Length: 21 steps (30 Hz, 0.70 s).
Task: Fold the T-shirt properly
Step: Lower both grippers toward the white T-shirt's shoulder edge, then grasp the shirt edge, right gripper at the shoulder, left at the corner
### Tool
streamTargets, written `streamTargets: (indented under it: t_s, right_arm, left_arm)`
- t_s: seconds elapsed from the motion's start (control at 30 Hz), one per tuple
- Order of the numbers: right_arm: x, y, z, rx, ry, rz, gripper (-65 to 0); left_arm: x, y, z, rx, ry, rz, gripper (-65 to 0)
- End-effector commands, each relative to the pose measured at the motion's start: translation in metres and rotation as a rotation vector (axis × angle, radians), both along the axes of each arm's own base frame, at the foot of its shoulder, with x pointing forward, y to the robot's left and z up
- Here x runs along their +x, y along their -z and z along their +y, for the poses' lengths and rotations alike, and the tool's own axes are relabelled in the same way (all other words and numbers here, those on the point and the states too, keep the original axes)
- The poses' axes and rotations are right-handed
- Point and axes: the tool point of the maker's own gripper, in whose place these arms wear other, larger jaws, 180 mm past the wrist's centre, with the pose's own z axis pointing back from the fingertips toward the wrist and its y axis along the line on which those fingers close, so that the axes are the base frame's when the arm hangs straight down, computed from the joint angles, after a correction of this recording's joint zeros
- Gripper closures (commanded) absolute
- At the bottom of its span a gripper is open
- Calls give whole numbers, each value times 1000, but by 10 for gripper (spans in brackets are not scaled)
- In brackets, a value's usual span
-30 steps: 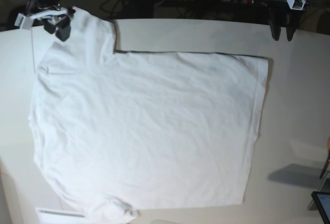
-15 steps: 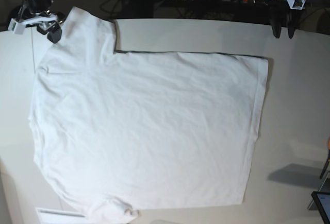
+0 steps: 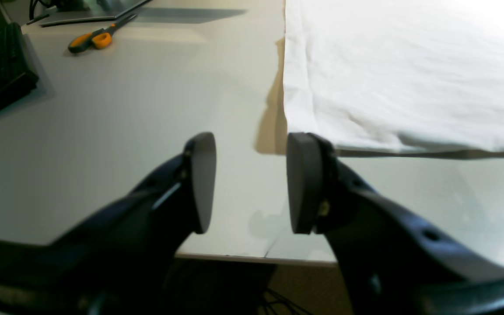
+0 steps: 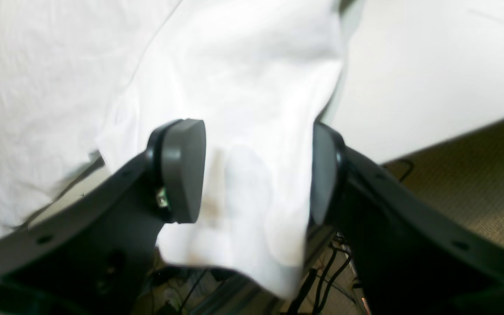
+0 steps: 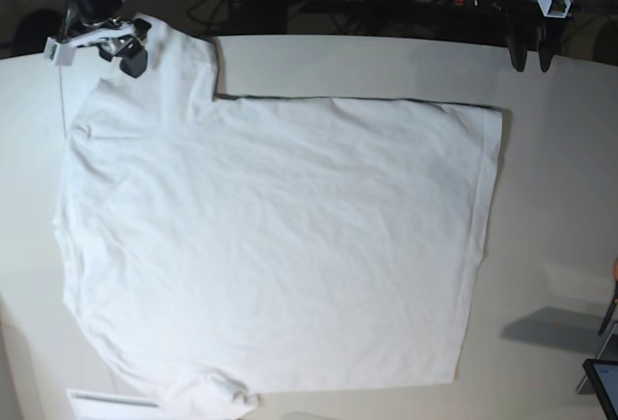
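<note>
White T-shirt [image 5: 280,246] — one; two grippers, left gripper [image 3: 251,181] and right gripper [image 4: 258,170], both agape.

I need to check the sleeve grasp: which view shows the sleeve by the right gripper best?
The right wrist view: the sleeve lies between the open right gripper fingers. The base view shows it small at the T-shirt corner; the left wrist view misses it.

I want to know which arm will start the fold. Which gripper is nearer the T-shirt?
Right. The right gripper is open with the T-shirt's sleeve between its fingers. The left gripper hangs open over bare table, just off the shirt's corner.
</note>
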Motion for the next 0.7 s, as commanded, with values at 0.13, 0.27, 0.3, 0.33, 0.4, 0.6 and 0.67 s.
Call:
streamTargets:
  t_s: [0.13, 0.27, 0.3, 0.33, 0.4, 0.6, 0.67]
  right_arm:
    - [-2, -2, 5, 13, -12, -3, -219]
    - [-1, -3, 5, 14, -12, -3, -42]
    - [-1, -3, 5, 14, -12, -3, -38]
    - [-1, -3, 5, 14, -12, -3, -38]
    - [-1, -3, 5, 14, -12, -3, -29]
    - [-3, -2, 5, 13, -13, 0, -3]
    - [-3, -2, 5, 10, -15, 2, -3]
  left_arm:
    - [0, -8, 2, 10, 10, -25, -267]
    - [6, -10, 2, -9, -4, -45, -296]
    - [7, -10, 6, -31, -27, -48, -316]
    - [7, -8, 10, -52, -53, -42, -334]
    - [11, -4, 20, -110, -114, -19, -373]
    - [31, 10, -4, -254, -54, 60, -393]
    - [34, 14, -11, -278, -48, 92, -393]
